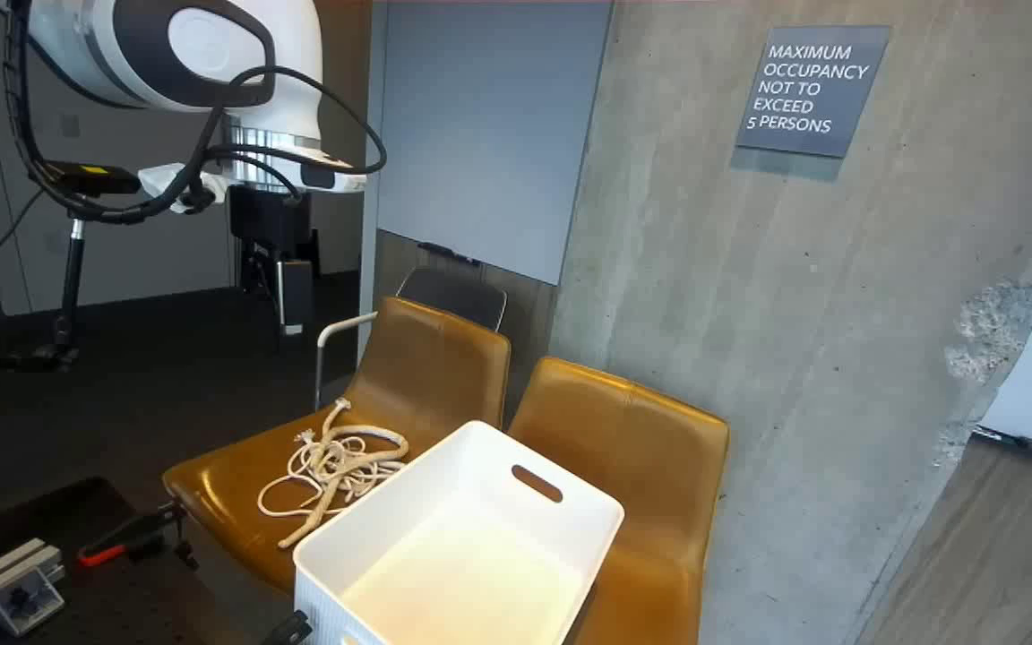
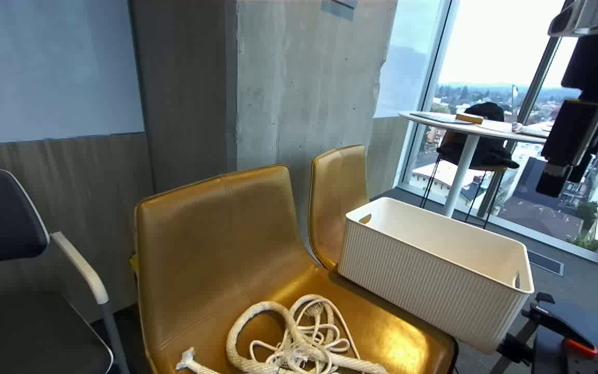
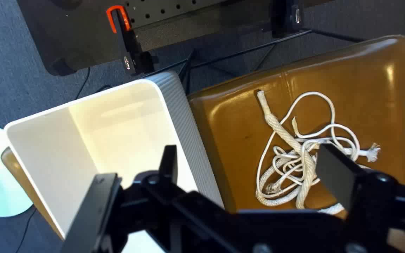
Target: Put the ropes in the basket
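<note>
Wrist cam: gripper [image 3: 232,167] v. wide apart

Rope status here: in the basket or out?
Out. All three views show the ropes in a loose tangle on the brown chair seat, beside the basket.

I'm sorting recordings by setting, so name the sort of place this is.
Likely a small meeting room in an office building: a maximum-occupancy sign allows 5 persons, what looks like a whiteboard hangs nearby, and windows overlook rooftops from high up.
</note>
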`<state>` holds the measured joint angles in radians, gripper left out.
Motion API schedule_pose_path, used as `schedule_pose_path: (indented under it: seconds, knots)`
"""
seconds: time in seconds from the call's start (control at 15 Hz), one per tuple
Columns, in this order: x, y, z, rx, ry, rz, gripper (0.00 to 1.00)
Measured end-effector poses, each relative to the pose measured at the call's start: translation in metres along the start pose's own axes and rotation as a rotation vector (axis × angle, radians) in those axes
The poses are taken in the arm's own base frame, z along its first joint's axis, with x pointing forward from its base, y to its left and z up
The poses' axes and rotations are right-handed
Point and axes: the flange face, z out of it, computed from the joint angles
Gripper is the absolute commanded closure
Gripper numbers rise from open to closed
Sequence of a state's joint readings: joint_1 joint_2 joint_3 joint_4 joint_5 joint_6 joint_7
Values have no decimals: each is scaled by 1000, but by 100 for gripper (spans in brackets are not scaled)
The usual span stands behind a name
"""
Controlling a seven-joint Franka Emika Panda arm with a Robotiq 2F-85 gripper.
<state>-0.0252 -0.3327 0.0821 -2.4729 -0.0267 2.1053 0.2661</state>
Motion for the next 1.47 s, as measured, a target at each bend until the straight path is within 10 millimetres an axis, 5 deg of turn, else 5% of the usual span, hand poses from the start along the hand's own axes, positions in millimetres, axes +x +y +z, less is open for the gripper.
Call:
schedule_pose_path:
  seconds: [1.07,1.47]
  knots:
    - [1,-5,0,-1,14,-15,0]
    - [23,-57,13,-20,138,-156,0]
